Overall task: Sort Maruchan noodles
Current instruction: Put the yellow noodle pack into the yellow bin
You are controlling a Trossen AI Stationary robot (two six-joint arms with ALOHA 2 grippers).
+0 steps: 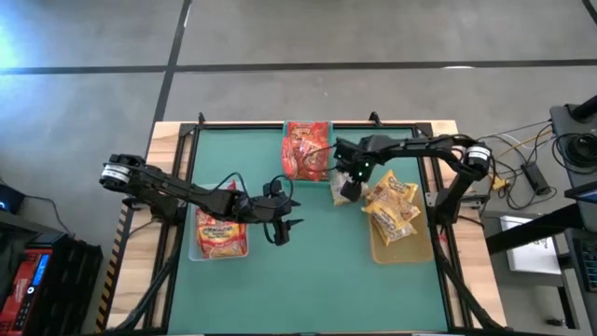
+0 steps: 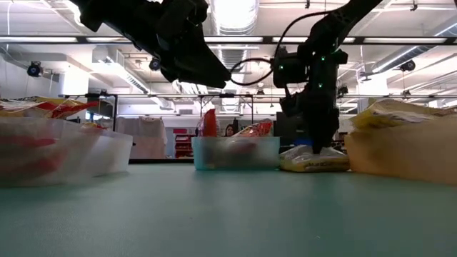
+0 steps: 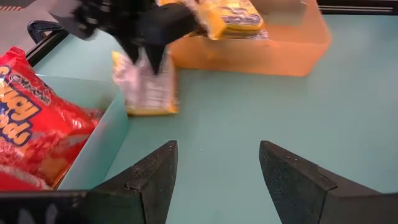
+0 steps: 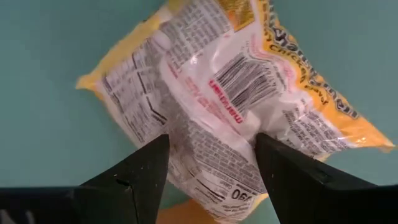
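A yellow Maruchan noodle packet (image 4: 224,87) lies flat on the green table, white printed back up, between the teal bin (image 1: 285,175) and the tan bin (image 1: 403,252). My right gripper (image 4: 211,155) points down over it, open, a finger on either side of the packet's middle. In the low view its fingertips (image 2: 319,146) reach the top of the packet (image 2: 314,164). My left gripper (image 3: 217,162) hangs open over bare table near the middle, beside the clear bin (image 1: 198,254), with nothing between its fingers. My right gripper comes at the packet's white back (image 4: 208,134) from above, fingers steeply down and spread across its middle. The packet lies flat on the table. I cannot tell whether the fingertips touch it.
Red packets (image 1: 306,149) fill the teal bin at the far middle. Orange-red packets (image 1: 221,233) lie in the clear bin at the left. Yellow packets (image 1: 392,207) are piled in the tan bin at the right. Bare green table stretches toward the near edge.
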